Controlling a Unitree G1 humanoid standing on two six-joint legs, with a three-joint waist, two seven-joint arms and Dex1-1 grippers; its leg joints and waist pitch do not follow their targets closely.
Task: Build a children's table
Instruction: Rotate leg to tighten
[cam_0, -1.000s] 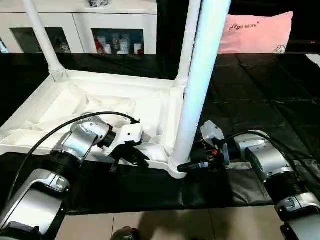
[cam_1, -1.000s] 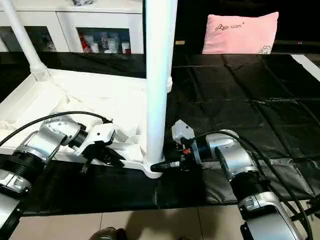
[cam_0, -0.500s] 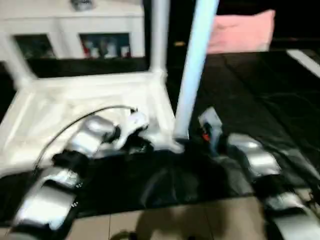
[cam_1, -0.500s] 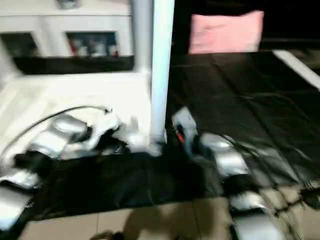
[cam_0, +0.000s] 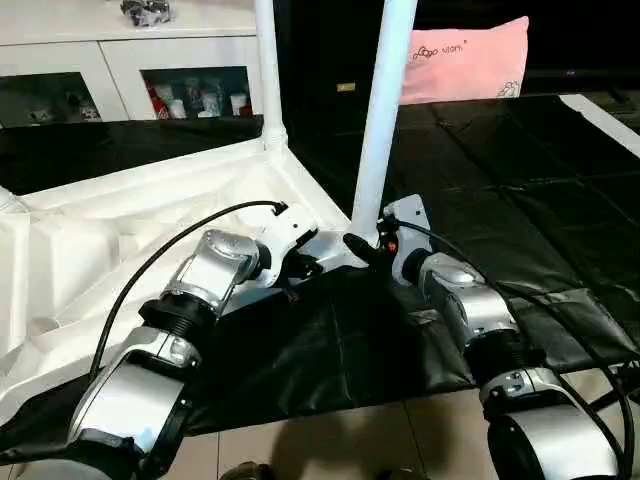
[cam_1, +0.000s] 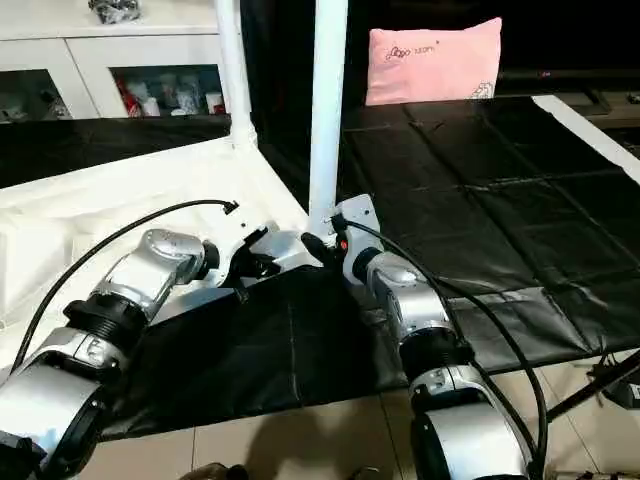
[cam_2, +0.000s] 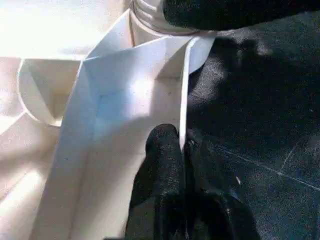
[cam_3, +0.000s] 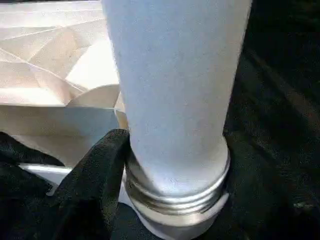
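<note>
In the head views the tabletop has swung since a second ago, its near corner now at frame centre, two legs upright. Left wrist view: left gripper pinches the tabletop's rim. Right wrist view: right gripper clasps the near leg's threaded base, probably repositioning it.

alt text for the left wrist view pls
The left gripper, jaws shut, pinches the thin side rim of the upturned white tabletop near a corner where a leg's base sits in its socket. Black sheeting lies beside the rim.
</note>
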